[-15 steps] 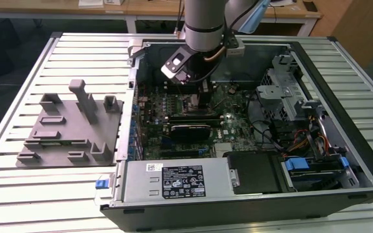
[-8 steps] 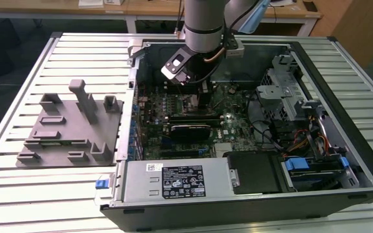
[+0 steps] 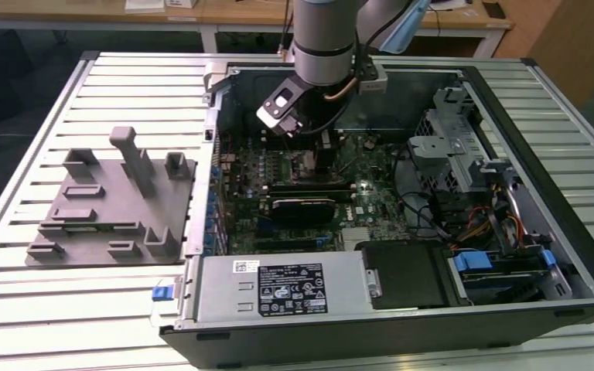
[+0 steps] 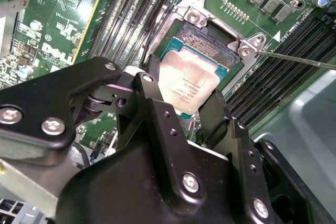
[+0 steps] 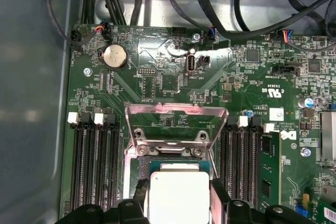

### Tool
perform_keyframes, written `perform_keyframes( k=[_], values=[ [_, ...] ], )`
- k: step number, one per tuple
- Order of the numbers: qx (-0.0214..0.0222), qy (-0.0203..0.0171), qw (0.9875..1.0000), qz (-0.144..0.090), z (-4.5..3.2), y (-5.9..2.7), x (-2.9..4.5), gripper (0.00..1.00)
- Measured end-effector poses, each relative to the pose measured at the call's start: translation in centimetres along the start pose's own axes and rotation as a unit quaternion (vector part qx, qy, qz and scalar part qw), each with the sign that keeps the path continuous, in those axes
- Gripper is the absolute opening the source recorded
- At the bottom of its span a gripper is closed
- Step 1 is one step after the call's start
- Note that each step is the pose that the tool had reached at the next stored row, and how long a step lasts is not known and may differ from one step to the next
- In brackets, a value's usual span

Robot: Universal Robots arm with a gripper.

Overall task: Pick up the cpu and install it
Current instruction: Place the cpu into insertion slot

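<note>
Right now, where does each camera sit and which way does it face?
Exterior view: off the arm, high up, looking down into the open computer case on the slatted table; the arm reaches in.
First wrist view: on the wrist, looking down on the motherboard; the fingers show.
Second wrist view: on the wrist, looking obliquely past the gripper at the socket.
Shared: both wrist views show the cpu between the fingers over the socket.

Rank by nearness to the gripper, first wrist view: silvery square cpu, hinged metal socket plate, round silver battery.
1. silvery square cpu, in the gripper.
2. hinged metal socket plate, just beyond.
3. round silver battery, board's far side.
</note>
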State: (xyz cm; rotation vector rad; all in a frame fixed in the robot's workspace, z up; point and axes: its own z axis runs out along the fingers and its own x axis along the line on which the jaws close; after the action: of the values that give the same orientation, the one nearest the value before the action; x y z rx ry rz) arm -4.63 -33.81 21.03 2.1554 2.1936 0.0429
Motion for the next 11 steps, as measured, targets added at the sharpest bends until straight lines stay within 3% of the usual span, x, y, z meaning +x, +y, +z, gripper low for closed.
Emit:
perform_keyframes(
  k=[11],
  values=[
    [-0.0001,0.006,1.0,0.0,0.49,-0.15,0.13,0.54]
  ],
)
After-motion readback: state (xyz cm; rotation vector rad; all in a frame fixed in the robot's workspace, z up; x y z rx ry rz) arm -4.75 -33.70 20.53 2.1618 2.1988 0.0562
